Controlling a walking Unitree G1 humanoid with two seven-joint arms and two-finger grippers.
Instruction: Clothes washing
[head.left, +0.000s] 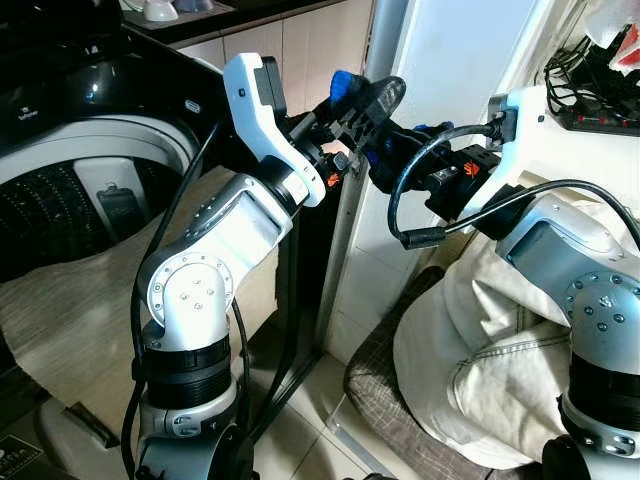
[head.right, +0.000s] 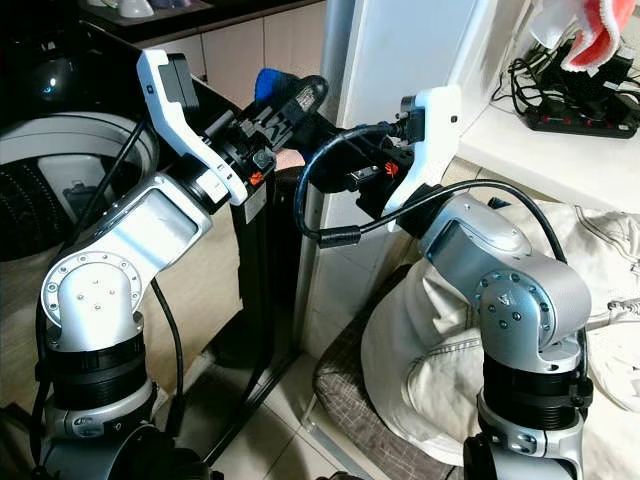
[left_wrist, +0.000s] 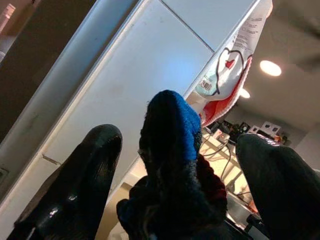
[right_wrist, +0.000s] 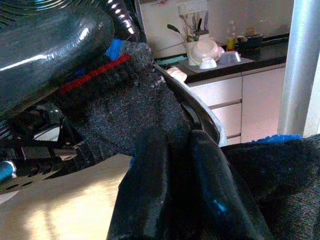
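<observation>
From the head views, the left gripper and right gripper meet to the right of the washing machine, sharing a dark sock; its long axis runs between them, blue toe toward the left gripper. In the left wrist view the left jaws gape wide around the toe. In the right wrist view the right jaws are pinched on the fabric. I'd keep that pinch while swinging toward the drum.
</observation>
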